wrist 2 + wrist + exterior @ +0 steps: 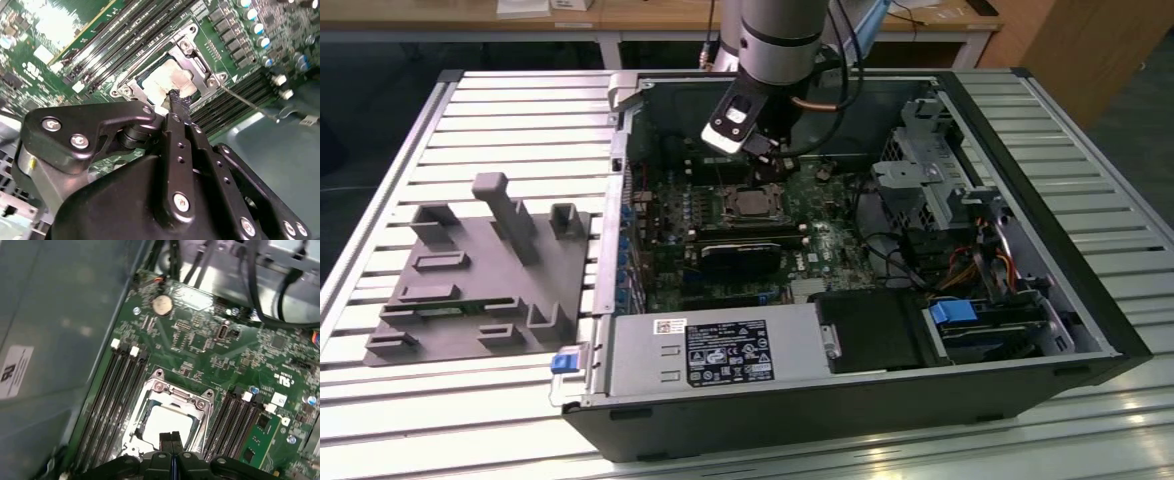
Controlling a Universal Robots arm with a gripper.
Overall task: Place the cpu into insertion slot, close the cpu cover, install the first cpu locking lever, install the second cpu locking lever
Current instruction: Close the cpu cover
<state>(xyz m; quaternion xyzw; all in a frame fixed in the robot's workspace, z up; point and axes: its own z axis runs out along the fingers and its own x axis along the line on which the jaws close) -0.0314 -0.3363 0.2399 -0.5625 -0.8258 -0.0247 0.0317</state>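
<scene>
Slatted metal table (414, 420) underneath, and at the exterior view's left a grey fixture (474, 270) sits idle, well apart from the action. Moving across, the open case (854, 420) lies on its side so the board (660, 250) faces up, which gives the arm (774, 40) a straight drop from above. And that's where it is, hanging over the slot (750, 204) near the middle of the board. In the first wrist view the cpu (167, 421) lies flat in the slot, its pale top showing through the window of the cover (176, 396). The cover is down around it, so the chip looks seated and framed in. Jaws are pinched together with nothing between them, their tips just over the near edge of the cpu. My read is that they're closed to make one narrow pusher, not to grip anything. In the second wrist view a thin lever (247, 103) juts from the socket corner across the memory slots (225, 112). It looks unhooked, so the locking seems not yet done. Further toward the exterior view's right, the drive cage (927, 165) and a tangle of cables (974, 265) crowd the case wall, away from the slot.
</scene>
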